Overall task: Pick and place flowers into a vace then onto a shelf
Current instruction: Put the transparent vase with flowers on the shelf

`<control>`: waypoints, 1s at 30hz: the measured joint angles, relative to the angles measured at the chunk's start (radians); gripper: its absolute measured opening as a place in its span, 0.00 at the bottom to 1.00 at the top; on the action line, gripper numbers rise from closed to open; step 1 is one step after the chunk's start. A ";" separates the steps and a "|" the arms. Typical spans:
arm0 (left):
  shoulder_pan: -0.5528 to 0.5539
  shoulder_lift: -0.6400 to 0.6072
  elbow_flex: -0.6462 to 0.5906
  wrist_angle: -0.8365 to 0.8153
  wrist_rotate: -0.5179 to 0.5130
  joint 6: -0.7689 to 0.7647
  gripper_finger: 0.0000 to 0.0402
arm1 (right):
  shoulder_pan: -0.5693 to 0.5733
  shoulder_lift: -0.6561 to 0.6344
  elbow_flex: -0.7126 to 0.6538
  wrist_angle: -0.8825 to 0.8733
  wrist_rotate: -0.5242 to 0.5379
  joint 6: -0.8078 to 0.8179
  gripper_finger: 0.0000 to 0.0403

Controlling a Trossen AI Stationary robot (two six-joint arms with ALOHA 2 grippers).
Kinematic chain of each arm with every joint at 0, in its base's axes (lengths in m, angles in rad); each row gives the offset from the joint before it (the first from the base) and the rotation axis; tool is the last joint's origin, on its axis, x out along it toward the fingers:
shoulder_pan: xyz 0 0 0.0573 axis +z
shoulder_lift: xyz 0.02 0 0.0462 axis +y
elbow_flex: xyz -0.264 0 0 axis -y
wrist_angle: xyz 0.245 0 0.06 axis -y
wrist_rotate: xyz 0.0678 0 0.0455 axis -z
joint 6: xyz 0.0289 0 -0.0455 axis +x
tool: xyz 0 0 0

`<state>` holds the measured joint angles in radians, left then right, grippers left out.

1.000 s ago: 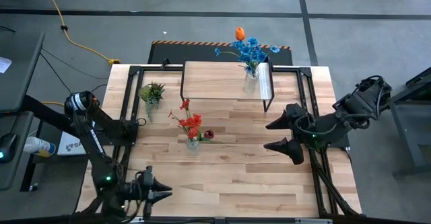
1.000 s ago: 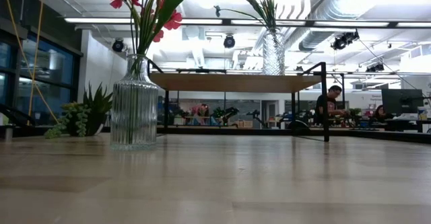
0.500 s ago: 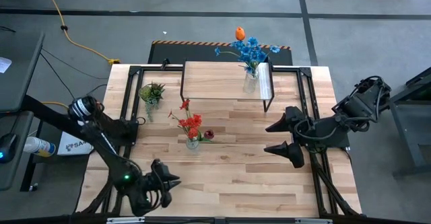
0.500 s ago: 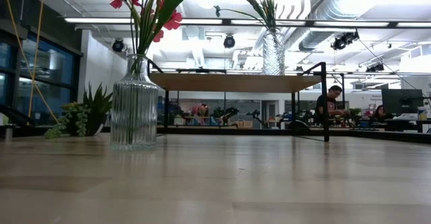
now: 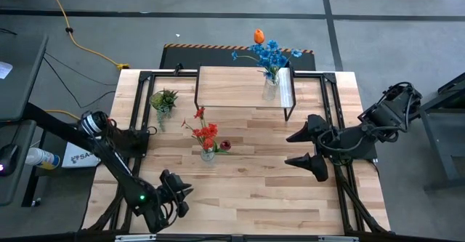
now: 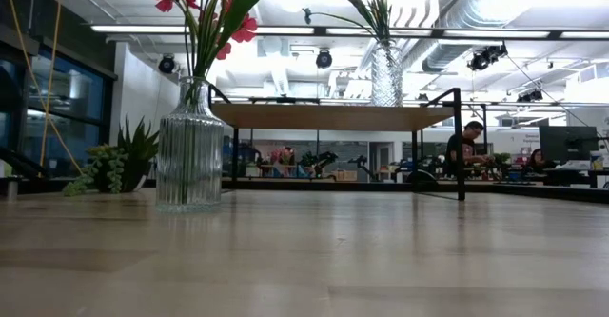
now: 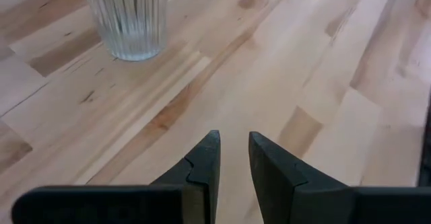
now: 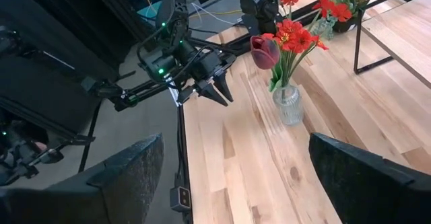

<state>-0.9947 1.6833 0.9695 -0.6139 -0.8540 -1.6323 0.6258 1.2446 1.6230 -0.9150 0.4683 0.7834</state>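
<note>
Wooden tabletop (image 5: 254, 191), largest. Shelf (image 5: 240, 86) stands at its far edge, carrying a glass vase (image 5: 270, 89) of blue flowers (image 5: 270, 54) and an orange tulip (image 5: 259, 35) at its right end. Second vase (image 5: 208, 153), with red flowers (image 5: 206, 131) and a dark pink bud (image 5: 225, 145), stands on the tabletop in front of the shelf. Small potted plant (image 5: 163, 99) left of the shelf. Right gripper (image 5: 309, 147) right of the second vase, jaws spread wide, empty. Left gripper (image 5: 182, 192) near-left of the second vase, jaws narrowly apart, pinching nothing.
</note>
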 joint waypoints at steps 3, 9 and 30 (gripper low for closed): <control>0.000 0.013 0.000 -0.003 -0.002 0.001 0.28 | 0.000 0.000 0.000 0.000 0.000 0.000 0.89; 0.001 0.036 0.000 -0.007 -0.005 0.004 0.28 | 0.000 0.000 0.000 0.000 0.000 0.000 0.89; 0.000 0.036 0.000 -0.024 0.088 -0.016 0.28 | 0.000 0.000 0.000 0.000 0.016 -0.006 0.89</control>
<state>-0.9943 1.7195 0.9695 -0.6376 -0.7657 -1.6479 0.6258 1.2446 1.6226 -0.9150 0.4839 0.7769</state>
